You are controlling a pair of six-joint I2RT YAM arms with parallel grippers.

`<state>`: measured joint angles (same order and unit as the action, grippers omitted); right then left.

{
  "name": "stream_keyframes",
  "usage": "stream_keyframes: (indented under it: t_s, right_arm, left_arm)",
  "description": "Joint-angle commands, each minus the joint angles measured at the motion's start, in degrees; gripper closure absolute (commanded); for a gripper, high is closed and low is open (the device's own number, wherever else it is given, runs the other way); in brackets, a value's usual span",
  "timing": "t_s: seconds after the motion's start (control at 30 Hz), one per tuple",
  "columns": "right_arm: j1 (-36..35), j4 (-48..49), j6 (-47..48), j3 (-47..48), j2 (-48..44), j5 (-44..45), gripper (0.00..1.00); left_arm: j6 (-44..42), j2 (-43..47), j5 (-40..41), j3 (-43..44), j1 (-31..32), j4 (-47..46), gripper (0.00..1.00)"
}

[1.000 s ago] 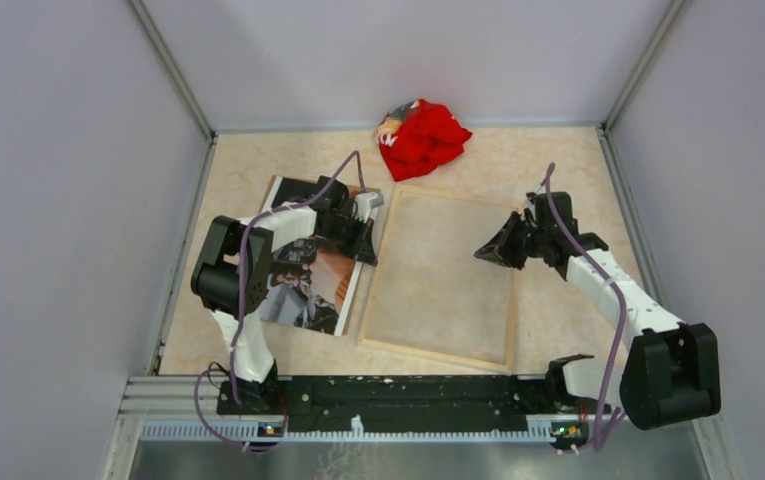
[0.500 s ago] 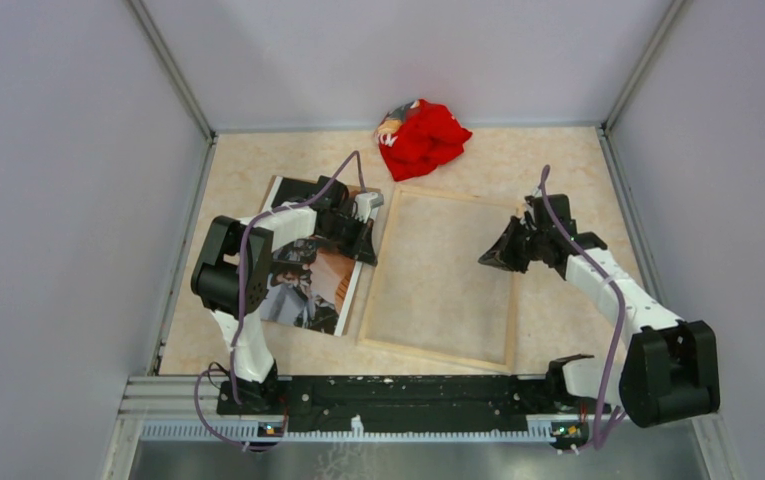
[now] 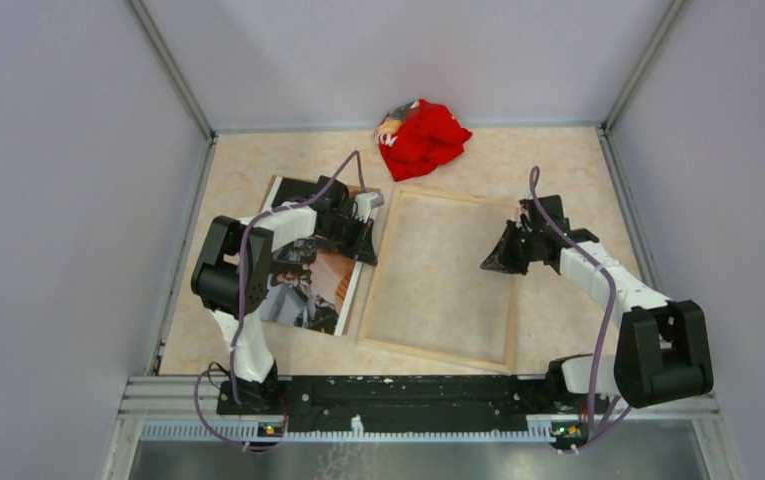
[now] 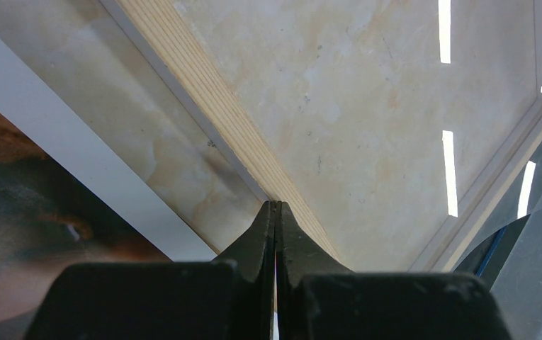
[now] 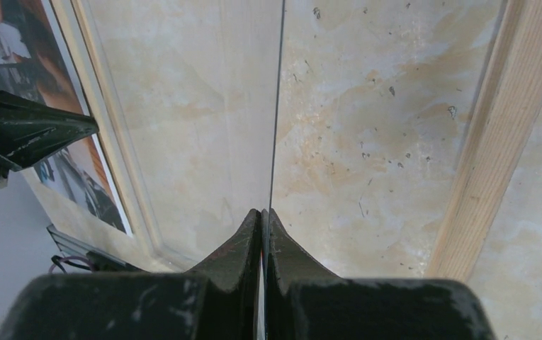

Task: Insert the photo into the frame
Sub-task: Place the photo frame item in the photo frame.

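- The left gripper is closed tight and holds nothing; its tips sit at the outer side of the frame's near wooden rail, though I cannot tell if they press on it
- The right gripper is also closed, apparently pinching a thin clear pane, which shows as a fine line running straight ahead from its tips
- The frame lies flat, back up, on the marbled tabletop; it spreads ahead of both sets of fingers, with its far rail just to the right of the right gripper
- The photo lies picture side up to the left of the left gripper's tips, just beside the frame and not in it; its white border runs alongside the rail
- The photo is likely light, limp and easy to crease; lying flat, it gives the fingers no edge to get under
- Judged best: take it at the white border or a corner, peel it up shallowly, and avoid dragging the printed face
- The frame looks stiff and light, likely to slide if nudged
- The pane seems smooth and bendable, so a pinch could slip
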<state>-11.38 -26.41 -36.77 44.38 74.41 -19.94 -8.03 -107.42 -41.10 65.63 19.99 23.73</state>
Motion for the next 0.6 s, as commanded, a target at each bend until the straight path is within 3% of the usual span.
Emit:
stream_keyframes:
  t_s: [0.0, 0.33, 0.57]
  right_arm:
    - [0.07, 1.79, 3.24, 3.52, -0.12, 0.4, 1.0]
    - [-0.39, 7.58, 6.32, 1.82, -8.57, -3.38, 1.0]
    - [-2.86, 9.51, 6.75, 1.46, -8.2, -4.28, 1.0]
  left_arm:
    - [-1.3, -2.97, 3.49, -0.51, 0.76, 4.12, 1.0]
    - [-1.18, -3.57, 3.5, -0.24, 0.82, 4.19, 1.0]
    - [-0.82, -3.51, 3.4, 0.12, 0.79, 4.4, 1.0]
